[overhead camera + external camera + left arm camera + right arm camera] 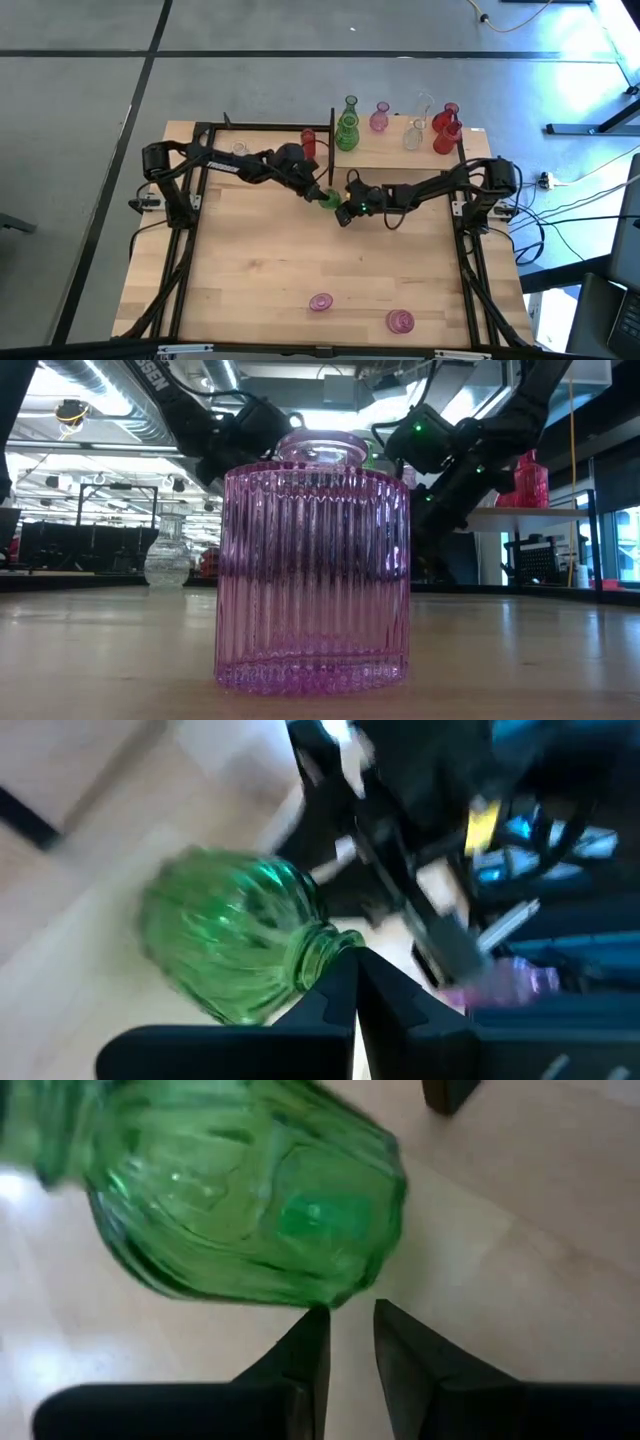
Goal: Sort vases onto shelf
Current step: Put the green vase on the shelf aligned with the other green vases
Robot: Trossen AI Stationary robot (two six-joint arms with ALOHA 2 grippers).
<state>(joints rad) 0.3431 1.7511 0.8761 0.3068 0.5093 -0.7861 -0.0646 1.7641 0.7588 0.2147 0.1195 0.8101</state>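
Where the bench [260,290] comes nearest, two pink vases [320,302] stand. Mid-bench, the left claw [322,193], pressed together, pinches the neck of a green vase [329,199]; the right claw [345,211] sits just beside it, narrowly parted, gripping nothing. Farther back, the shelf [390,152] carries several vases.

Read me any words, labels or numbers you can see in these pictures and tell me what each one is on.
"SSEN": white letters, cut off at the picture's top edge, on the dark arm in the low view.
Yellow label in the left wrist view: too blurred to read.
No readable text on the vases, shelf or table.
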